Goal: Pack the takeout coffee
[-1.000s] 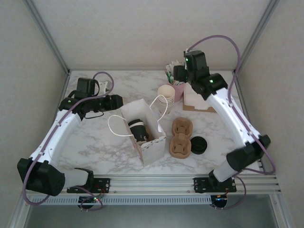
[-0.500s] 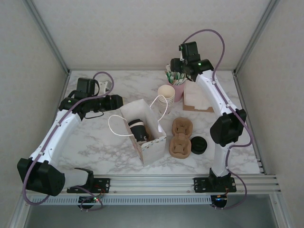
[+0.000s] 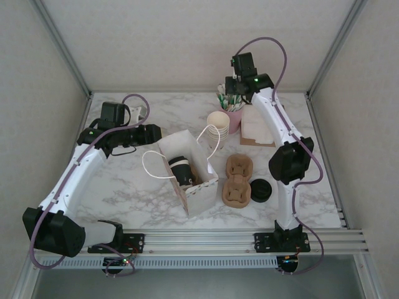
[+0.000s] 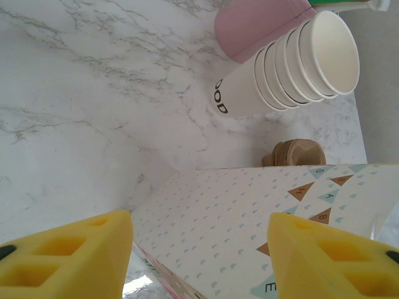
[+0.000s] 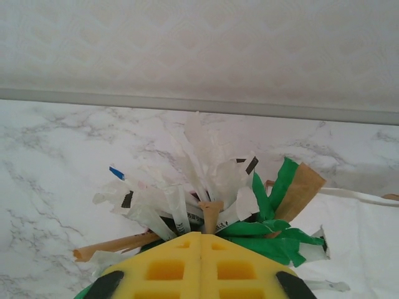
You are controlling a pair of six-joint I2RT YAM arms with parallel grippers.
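Above marble table (image 3: 181, 109), right end effector (image 5: 201, 235) (closed) pinches stick (image 5: 211, 215).

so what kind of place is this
Probably a mock coffee takeout counter in a robot rig: stacked paper cups, a pulp carrier and a paper bag on a marble-look table.

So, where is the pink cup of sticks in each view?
Top external: the pink cup stands at the far side, just right of the stacked paper cups.
Left wrist: the pink cup is at the top edge, beyond that stack.
Right wrist: its sticks fan out at lower centre; its wall is hidden.
Shared landmark: the marble table.
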